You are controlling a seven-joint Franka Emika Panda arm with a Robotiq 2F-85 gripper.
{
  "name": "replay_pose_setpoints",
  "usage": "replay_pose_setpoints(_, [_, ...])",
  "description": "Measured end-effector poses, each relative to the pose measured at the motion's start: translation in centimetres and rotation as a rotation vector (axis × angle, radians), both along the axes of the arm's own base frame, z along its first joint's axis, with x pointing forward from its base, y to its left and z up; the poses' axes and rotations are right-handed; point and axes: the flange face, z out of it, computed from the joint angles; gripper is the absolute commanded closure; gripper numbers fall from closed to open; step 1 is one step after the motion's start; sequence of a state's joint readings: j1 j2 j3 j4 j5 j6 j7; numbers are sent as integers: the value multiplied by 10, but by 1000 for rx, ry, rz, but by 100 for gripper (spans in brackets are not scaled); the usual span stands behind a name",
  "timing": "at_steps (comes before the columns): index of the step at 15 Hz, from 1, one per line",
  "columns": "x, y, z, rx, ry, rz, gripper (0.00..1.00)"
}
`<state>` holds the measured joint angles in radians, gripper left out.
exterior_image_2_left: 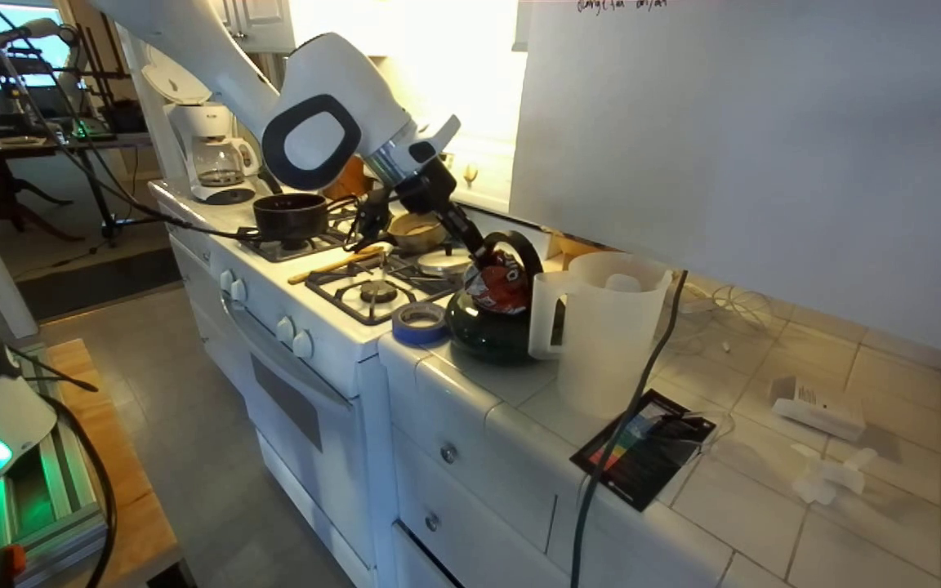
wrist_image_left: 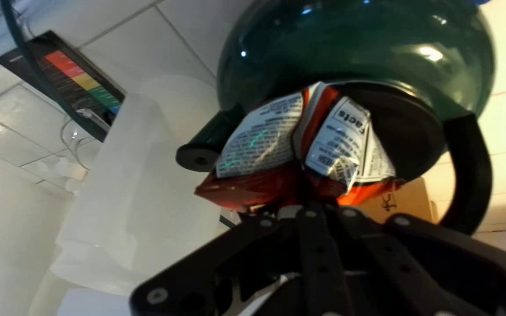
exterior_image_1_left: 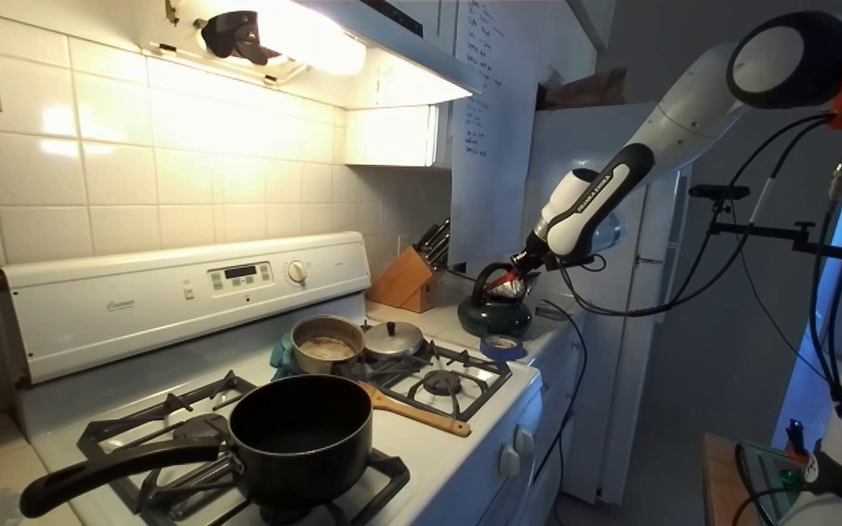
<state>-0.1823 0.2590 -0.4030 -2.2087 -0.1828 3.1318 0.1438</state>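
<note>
My gripper [wrist_image_left: 303, 199] is shut on the gathered end of a red and white snack bag [wrist_image_left: 259, 136], whose printed back faces the wrist camera. The bag [exterior_image_2_left: 499, 286] is held at the top of a dark green kettle [exterior_image_2_left: 491, 331], beside its upright black handle [exterior_image_2_left: 532, 257]. In the wrist view the bag partly covers the kettle's dark round top [wrist_image_left: 398, 123]; whether that is a lid or an opening I cannot tell. The short spout [wrist_image_left: 200, 156] shows to the bag's left. From these angles, contact between bag and kettle is unclear. The fingertips are mostly hidden by the bag and shadow.
A translucent pitcher [exterior_image_2_left: 613, 335] stands close beside the kettle, with a blue tape roll [exterior_image_2_left: 420, 322] on its stove side. A dark cable [exterior_image_2_left: 626, 408] crosses a black leaflet [exterior_image_2_left: 650, 449]. The stove carries a black saucepan [exterior_image_1_left: 300, 446] and a wooden spoon [exterior_image_1_left: 421, 415]. A knife block [exterior_image_1_left: 406, 281] stands behind.
</note>
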Motion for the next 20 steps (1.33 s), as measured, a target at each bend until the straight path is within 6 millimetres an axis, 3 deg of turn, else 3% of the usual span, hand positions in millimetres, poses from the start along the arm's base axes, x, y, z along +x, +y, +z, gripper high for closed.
replay_pose_setpoints(4, [7,-7,-6,-30,9,-22,100])
replay_pose_setpoints(10, [45,37,-14,-59,-20,51,100])
replay_pose_setpoints(11, [49,42,-15,-63,-18,60,73])
replay_pose_setpoints(14, [50,44,-17,-74,-12,55,60])
replay_pose_setpoints(20, [42,38,-11,-49,75,-2,17])
